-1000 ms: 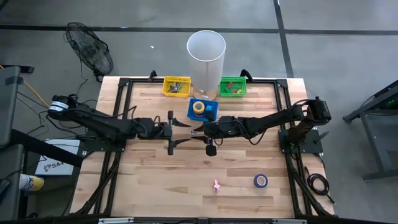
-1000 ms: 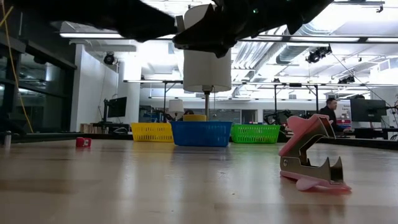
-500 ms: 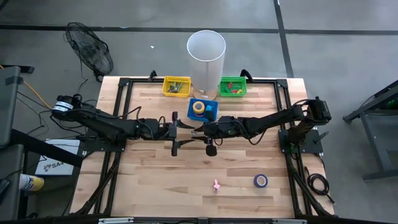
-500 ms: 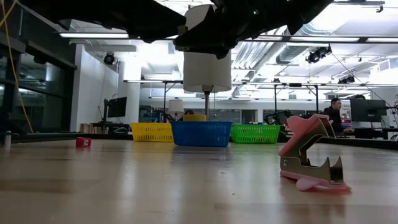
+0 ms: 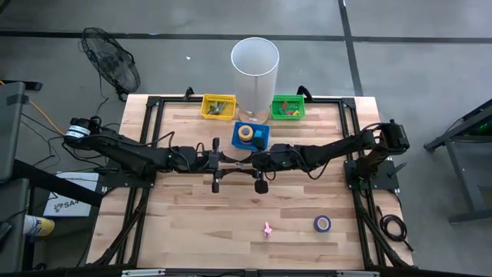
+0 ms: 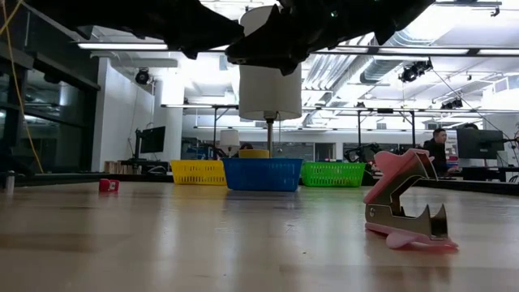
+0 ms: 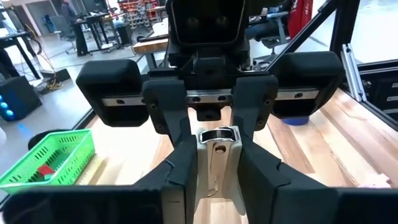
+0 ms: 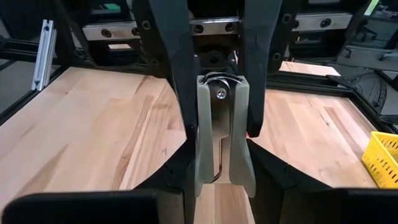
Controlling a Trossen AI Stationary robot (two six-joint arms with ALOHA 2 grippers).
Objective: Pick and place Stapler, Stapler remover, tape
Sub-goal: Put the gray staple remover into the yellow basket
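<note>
A pale grey staple remover hangs above the middle of the table between my two grippers, which face each other. My left gripper (image 5: 228,161) reaches in level from the table's left and is shut on one end. My right gripper (image 5: 246,162) comes from the right and is shut on the other end. The wrist views show the staple remover from its sides. A pink staple remover (image 5: 267,229) (image 6: 405,203) and a purple tape roll (image 5: 322,224) lie on the table near its front edge. My left gripper pinches the staple remover's two grips between its two fingers, at the end toward the table's left. The fingers come level from the left and lie along the staple remover, which is lifted clear of the table. My right gripper pinches the staple remover's two grips between its two fingers, at the end toward the table's right. The fingers come from the right, slanting slightly down, and lie along the staple remover, which hangs clear of the table.
At the far edge stand a yellow basket (image 5: 218,107), a green basket (image 5: 288,107) and a tall white cylinder (image 5: 254,68). In front of it is a blue basket (image 5: 260,137) with a yellow roll inside. Bare wood lies left and right of the arms.
My left gripper's fingers stood wide open on either side of the staple remover's end. They have since shut on it. My right gripper and the staple remover have kept still.
</note>
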